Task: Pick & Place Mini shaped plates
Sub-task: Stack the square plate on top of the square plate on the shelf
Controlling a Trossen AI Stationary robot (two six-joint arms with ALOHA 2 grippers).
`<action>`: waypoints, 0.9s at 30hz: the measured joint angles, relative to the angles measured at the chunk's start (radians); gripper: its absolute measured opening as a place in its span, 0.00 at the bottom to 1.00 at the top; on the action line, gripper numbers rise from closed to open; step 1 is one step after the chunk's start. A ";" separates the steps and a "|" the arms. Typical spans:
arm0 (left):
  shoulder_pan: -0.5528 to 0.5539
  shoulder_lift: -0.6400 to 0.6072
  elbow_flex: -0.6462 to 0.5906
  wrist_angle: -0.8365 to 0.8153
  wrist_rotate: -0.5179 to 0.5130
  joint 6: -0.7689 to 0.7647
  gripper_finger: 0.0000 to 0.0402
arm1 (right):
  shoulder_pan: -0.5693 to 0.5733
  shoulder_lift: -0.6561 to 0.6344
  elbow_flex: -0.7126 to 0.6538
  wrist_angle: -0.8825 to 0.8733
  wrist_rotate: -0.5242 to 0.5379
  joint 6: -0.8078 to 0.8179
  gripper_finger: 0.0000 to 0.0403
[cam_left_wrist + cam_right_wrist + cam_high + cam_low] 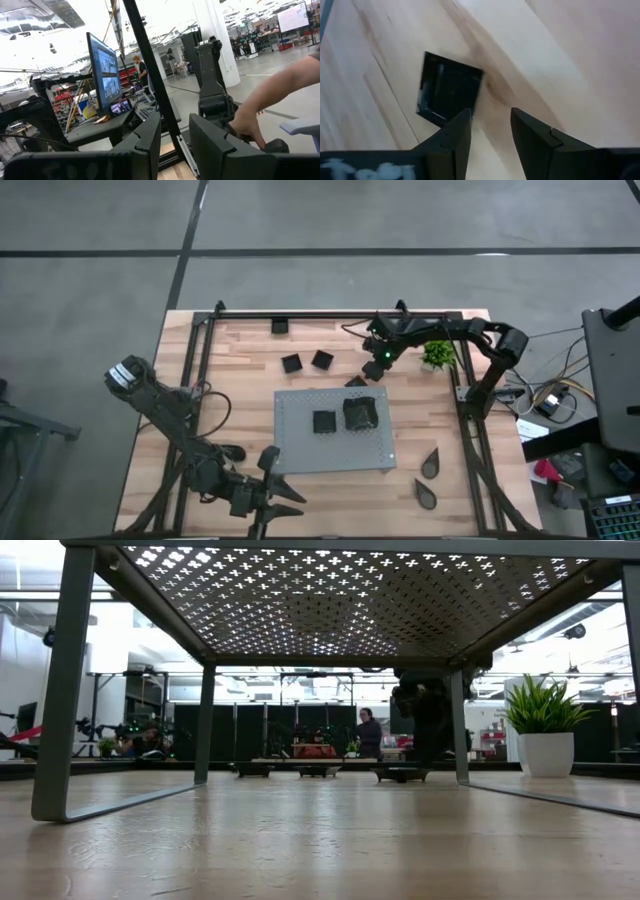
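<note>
Table (240,395): wooden top, black frame rails along its far and side edges.

Grey perforated board (300,450): centre of the table, raised on legs. Two black plates on top, a small square plate (324,421) and just beside it a larger wavy-edged plate (360,413).

Two more square plates (291,363) (322,360): side by side near the far edge.

Another square plate (449,89): on the wood by the board's far edge, beneath the right end effector (487,132), whose fingers are parted and empty; one finger overlaps the plate's edge.

Two teardrop plates (431,463) (425,494): near the right front corner.

Potted plant (437,355): near the right far corner.

Left end effector (281,498): at the front edge, fingers apart, empty.
</note>
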 joint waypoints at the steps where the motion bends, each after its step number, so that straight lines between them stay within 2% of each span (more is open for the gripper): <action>1: 0.000 0.000 0.000 0.000 0.000 0.000 0.25 | 0.006 0.000 -0.001 0.012 0.001 0.000 0.34; 14: 0.000 0.000 0.000 0.000 0.000 0.000 0.25 | 0.045 0.005 -0.006 0.038 0.014 0.049 0.33; 27: 0.000 0.000 0.000 0.000 0.000 0.000 0.25 | 0.070 0.005 -0.006 0.067 0.114 0.096 0.32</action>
